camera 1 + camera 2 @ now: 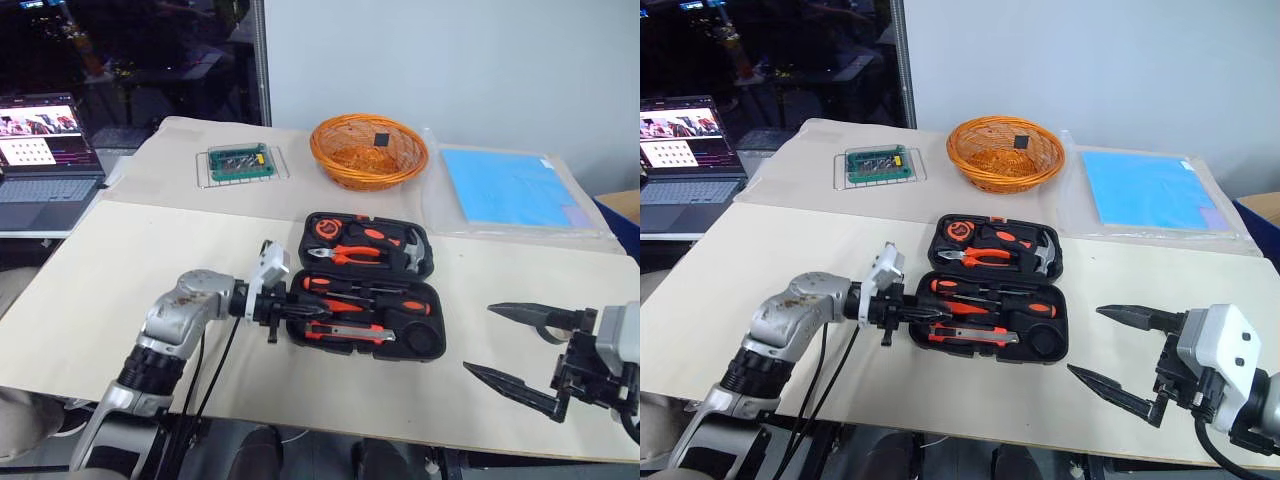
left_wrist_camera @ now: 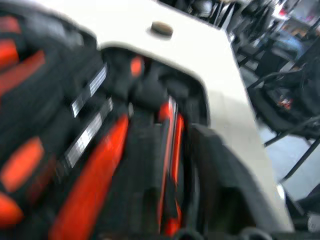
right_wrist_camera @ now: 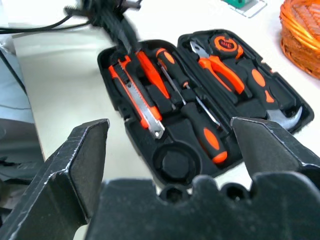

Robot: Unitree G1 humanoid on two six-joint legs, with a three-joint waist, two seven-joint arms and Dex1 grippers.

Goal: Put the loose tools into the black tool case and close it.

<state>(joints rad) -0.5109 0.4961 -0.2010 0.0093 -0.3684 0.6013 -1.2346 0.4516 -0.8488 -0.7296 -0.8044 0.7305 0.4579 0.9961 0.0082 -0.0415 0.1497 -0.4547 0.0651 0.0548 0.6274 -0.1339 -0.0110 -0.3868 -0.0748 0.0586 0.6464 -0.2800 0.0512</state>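
Note:
The black tool case lies open in the middle of the table. In its near half lie the utility knife, slim orange-and-black screwdrivers and an empty round recess. Pliers and a hammer fill the far half. My left gripper is shut, its fingers pointing sideways over the case's left end by the tool handles, with nothing visibly between them. My right gripper hangs open to the right of the case, near the table's front edge, holding nothing.
An orange wicker basket stands behind the case. A green case of small metal bits on a wire rack is at the back left, and a blue sheet at the back right. A laptop sits off the table's left side.

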